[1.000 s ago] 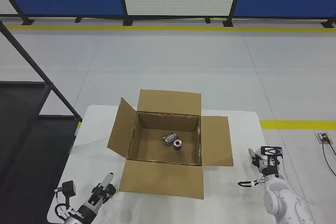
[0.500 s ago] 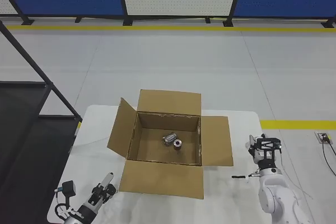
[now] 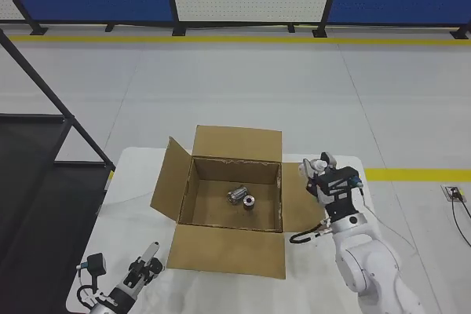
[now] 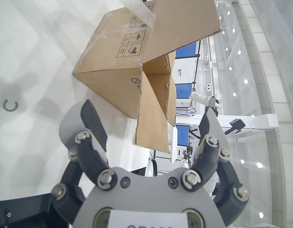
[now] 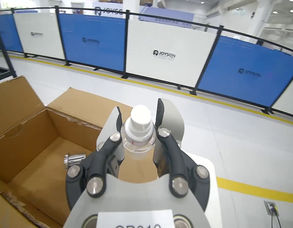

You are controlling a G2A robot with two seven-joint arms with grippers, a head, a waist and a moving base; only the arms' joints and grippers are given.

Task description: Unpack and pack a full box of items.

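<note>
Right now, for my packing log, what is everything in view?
box: one, brown, open, mid-table
metal parts: apparently two, silver, on the box floor
bottle: one, clear with white cap, in the right gripper
clip: one, grey, on the table near the left gripper
table: one, white
rack: one, black, beside the table
right gripper: shut on the bottle, at the box's flap
left gripper: open, at the table's near edge

open brown cardboard box [image 3: 235, 171] sits upright with its four flaps folded out; two small shiny metal parts [image 3: 241, 197] lie together on its floor. a clear bottle [image 5: 139, 134] with a white cap is clamped in the right gripper [image 5: 139, 107], raised by the box's right flap
</note>
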